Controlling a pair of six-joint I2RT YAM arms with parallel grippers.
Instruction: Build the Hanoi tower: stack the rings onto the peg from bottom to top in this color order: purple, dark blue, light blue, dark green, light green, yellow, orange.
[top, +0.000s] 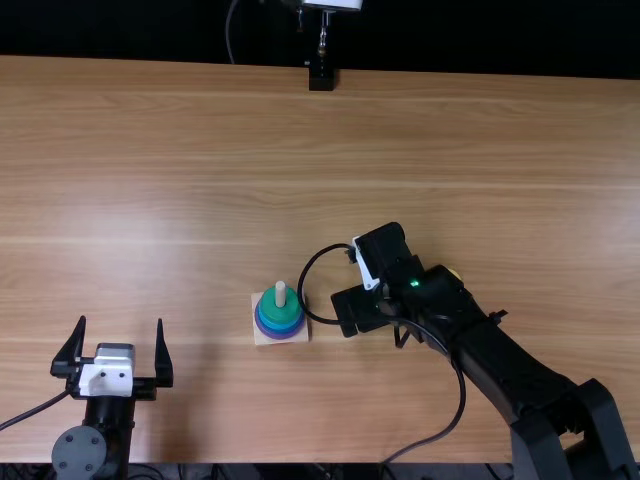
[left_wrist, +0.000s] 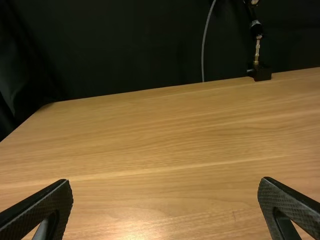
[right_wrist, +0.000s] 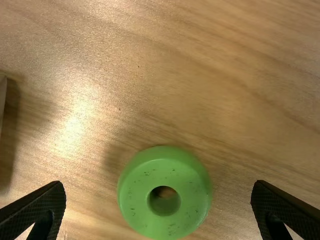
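In the top view, my left gripper (top: 120, 322) stands open at the near left; its spread fingers also show in the left wrist view, the left gripper (left_wrist: 165, 181) holding nothing. My right gripper (top: 360, 311) points down, right of the peg base (top: 260, 337). A dark green ring (top: 270, 304) lies on blue and purple rings (top: 281, 332) around the peg (top: 281, 292). In the right wrist view, the light green ring (right_wrist: 135, 195) lies flat on the table between the fingers of the open right gripper (right_wrist: 159, 184), touching neither. A yellow ring (top: 455, 273) is mostly hidden behind the right arm.
A black stand (top: 321, 78) is at the table's far edge. The right arm spans the near right, with a loose cable (top: 462, 395) looping beside it. Bare wood (top: 200, 150) stretches across the far half of the table.
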